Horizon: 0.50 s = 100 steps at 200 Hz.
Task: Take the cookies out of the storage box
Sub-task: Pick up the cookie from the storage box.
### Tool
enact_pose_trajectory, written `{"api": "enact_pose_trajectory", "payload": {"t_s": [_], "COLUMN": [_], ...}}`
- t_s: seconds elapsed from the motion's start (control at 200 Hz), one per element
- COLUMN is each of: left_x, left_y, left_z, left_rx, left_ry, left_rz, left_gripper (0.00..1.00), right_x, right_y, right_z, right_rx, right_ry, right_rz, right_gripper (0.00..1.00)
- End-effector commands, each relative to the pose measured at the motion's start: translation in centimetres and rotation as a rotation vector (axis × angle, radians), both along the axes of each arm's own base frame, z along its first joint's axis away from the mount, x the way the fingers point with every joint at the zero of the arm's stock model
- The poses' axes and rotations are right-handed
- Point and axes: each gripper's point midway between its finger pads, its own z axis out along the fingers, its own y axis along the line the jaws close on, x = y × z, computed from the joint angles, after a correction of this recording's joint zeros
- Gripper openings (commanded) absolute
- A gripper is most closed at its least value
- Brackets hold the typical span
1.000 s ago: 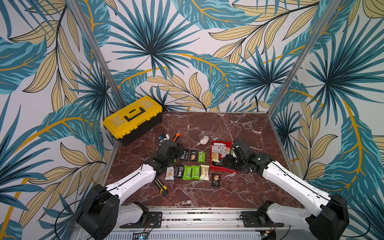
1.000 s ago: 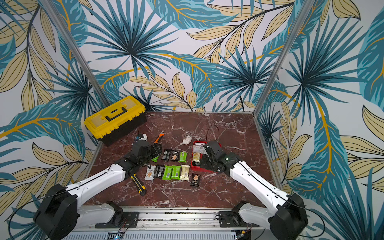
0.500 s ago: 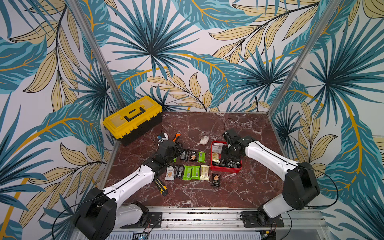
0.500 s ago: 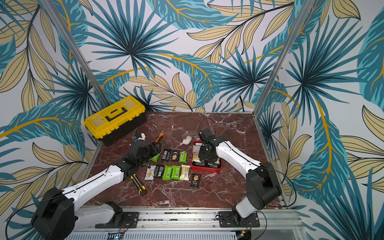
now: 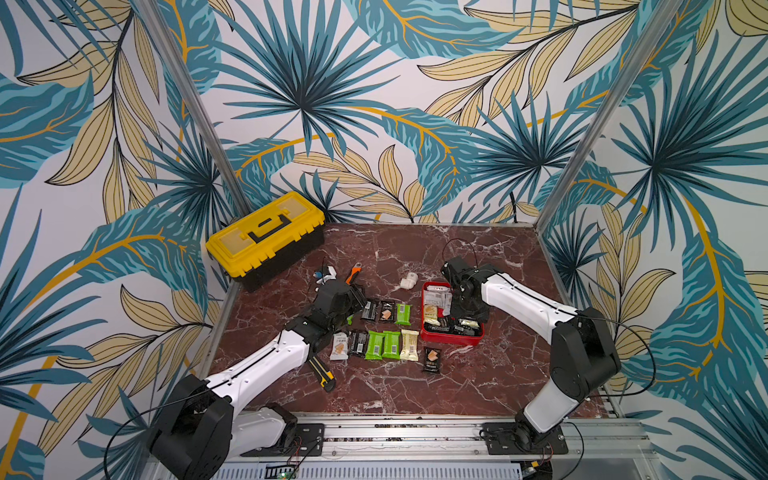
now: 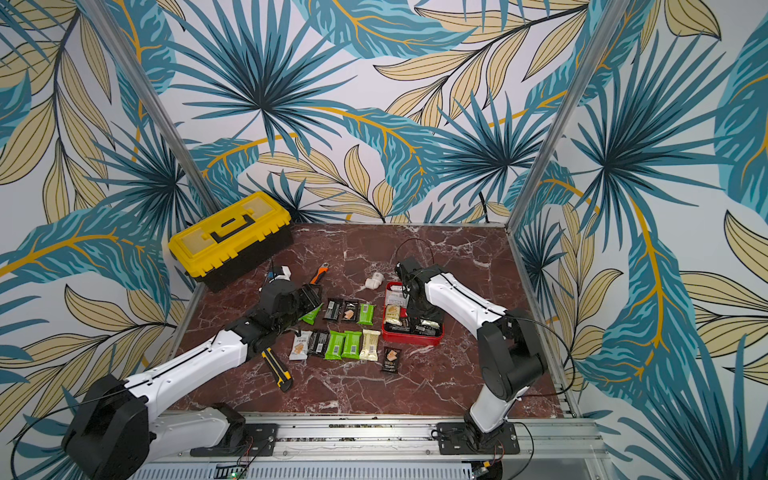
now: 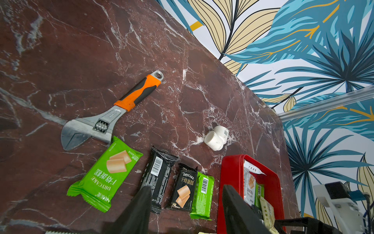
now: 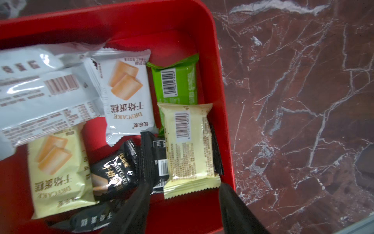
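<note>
Operator: What is lying along the left side?

Guide: You are looking at the yellow-lidded toolbox (image 5: 249,245), which is sitting at the far left corner of the desk (image 5: 415,249). Toward the front, the utility knife (image 5: 322,370) is lying just beside the left arm (image 5: 266,361). The left jaws are standing open, gripping nothing, and are hovering over the far row of packets, near the wrench (image 7: 113,115).

Operator: Where are the cookies?

Guide: You are seeing them in two places. Some cookies (image 5: 392,344) are lying on the desk in two rows, left of the storage box (image 5: 451,338), with one black packet (image 5: 432,359) lying apart in front of it. The rest are lying inside the box, overlapping one another: white, green, cream and black wrappers. A white pipe fitting (image 5: 408,280) is sitting behind the rows, near the box's far left corner.

Operator: And the right side?

Guide: The right arm (image 5: 519,299) is reaching over the box from the right. The right jaws are standing apart above the packets inside, with one end of a cream packet (image 8: 190,145) lying between them; whether they are touching it you cannot tell.
</note>
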Motion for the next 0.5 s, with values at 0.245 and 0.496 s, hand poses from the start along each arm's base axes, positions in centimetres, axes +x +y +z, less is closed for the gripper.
{"api": "enact_pose_trajectory", "payload": {"t_s": [0.245, 0.496], "left_x": [0.0, 0.0], "left_y": [0.6, 0.8], "left_z": [0.4, 0.5], "left_rx": [0.013, 0.020], "left_ry": [-0.001, 0.000], "left_rz": [0.020, 0.028], "left_gripper": [0.60, 0.60], "right_x": [0.3, 0.6], "right_y": [-0.8, -0.4], "right_z": [-1.4, -1.7], "right_rx": [0.004, 0.028], "right_ry": [0.030, 0.027], "right_rz": [-0.043, -0.044], "right_gripper": [0.65, 0.59]}}
